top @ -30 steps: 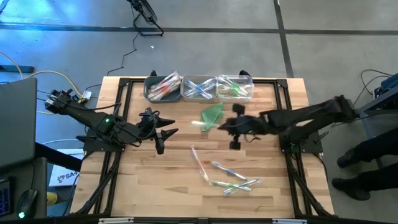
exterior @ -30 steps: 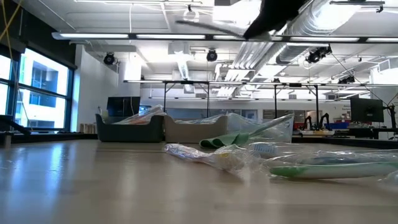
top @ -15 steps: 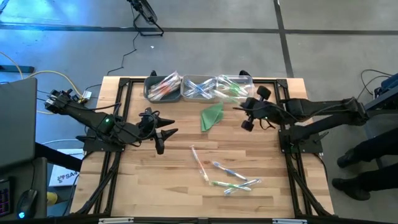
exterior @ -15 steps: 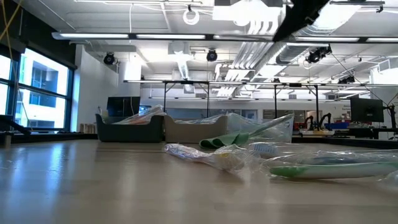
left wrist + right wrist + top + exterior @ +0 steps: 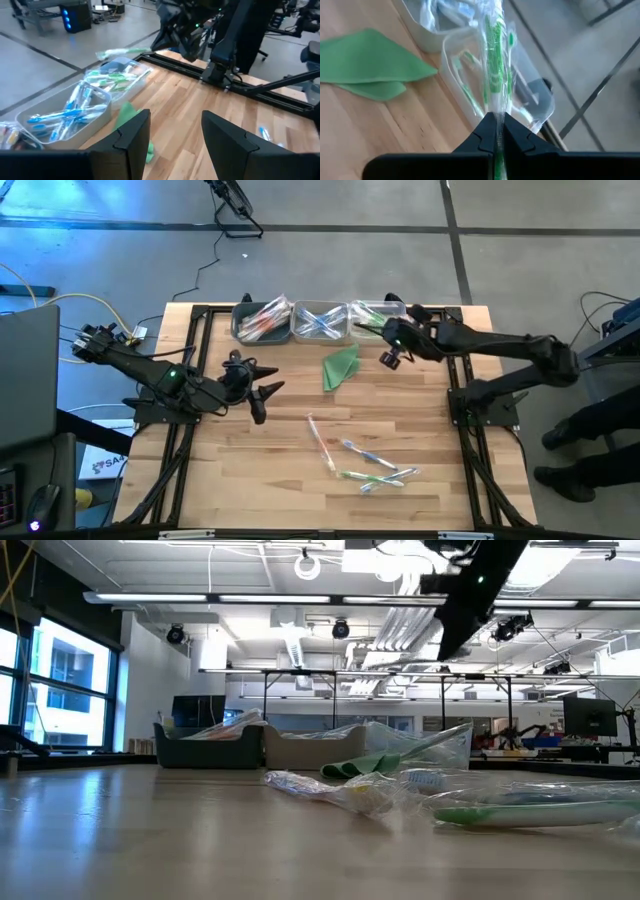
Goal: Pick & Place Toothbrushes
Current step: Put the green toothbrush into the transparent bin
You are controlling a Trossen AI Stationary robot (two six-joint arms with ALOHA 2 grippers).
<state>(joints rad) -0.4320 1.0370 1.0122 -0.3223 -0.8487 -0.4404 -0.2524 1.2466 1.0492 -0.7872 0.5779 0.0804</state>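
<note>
No readable writing or brand on anything on the counter.

Counter [image 5: 250, 470]: wood. 3 bins in a row at far edge: bin w/ pink-orange brushes [image 5: 262, 321], bin w/ blue brushes [image 5: 319, 321], bin w/ green brushes [image 5: 377, 320]. 1 folded green triangle [image 5: 341, 366] just in front of the bins.

Loose toothbrushes [image 5: 368, 465] in clear wrappers lie on the near half of the counter, approx 5; exact count hard to tell, they overlap.

Right claw [image 5: 386, 332] over the green bin, pressed together, pinching 1 wrapped green toothbrush [image 5: 494, 60] by its end, the rest sticking out above that bin.

Left claw [image 5: 262, 396] spread, nothing in it, over the counter's left-middle, well apart from the loose pile.
</note>
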